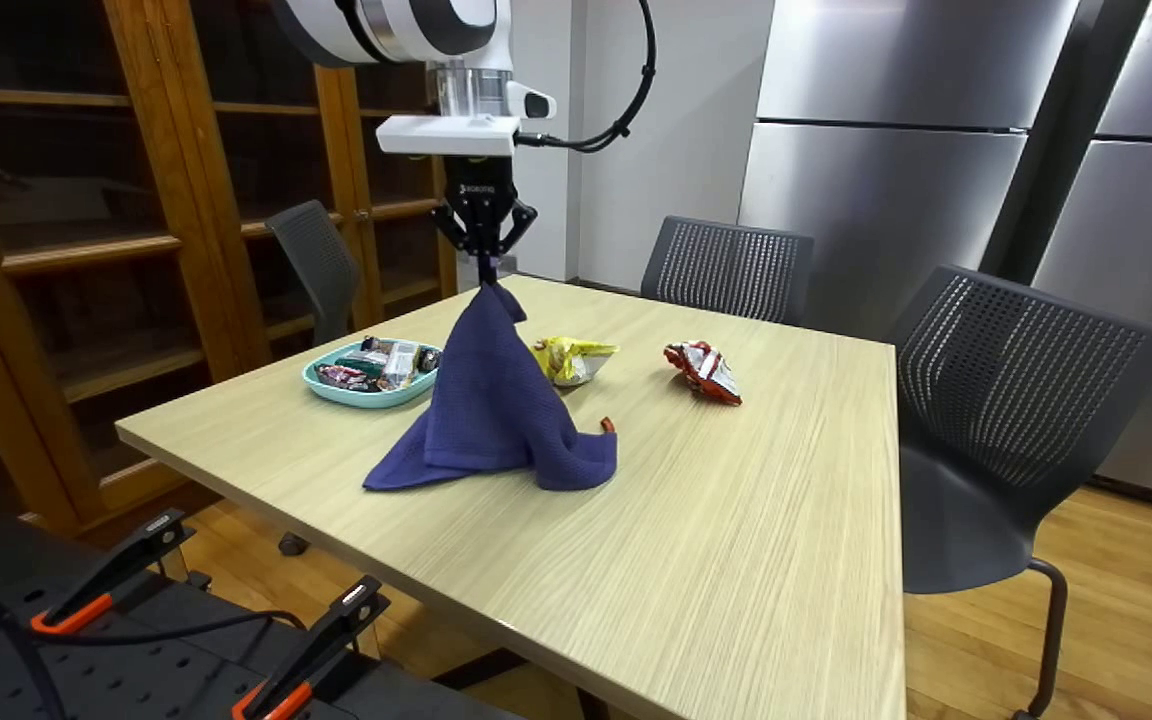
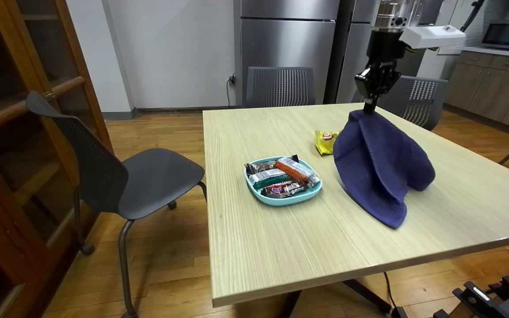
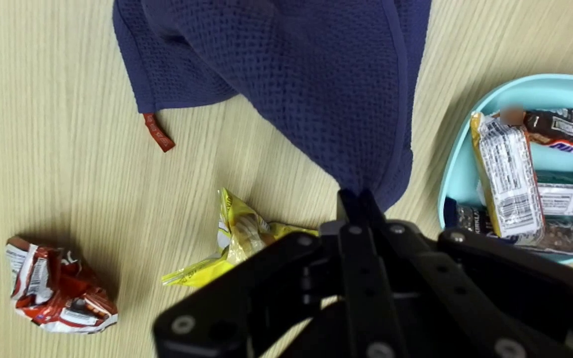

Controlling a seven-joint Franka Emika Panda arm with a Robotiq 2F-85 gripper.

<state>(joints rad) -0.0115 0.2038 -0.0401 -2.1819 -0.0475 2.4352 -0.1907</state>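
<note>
My fingers [image 3: 350,206] pinch a peak of the blue cloth [image 3: 291,74], draped toward twelve o'clock in the wrist view, lower folds on the table [image 1: 736,550]. Likely light, limp, hardly slippery — best held by a bunched fold.

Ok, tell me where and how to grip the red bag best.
Probably by its crumpled middle, from straight above: the red bag lies low on the table, its folds rising enough to pinch, and it sits apart from the other things. Closing across its narrower width looks surest. The gripper would first have to let go of the towel.
</note>
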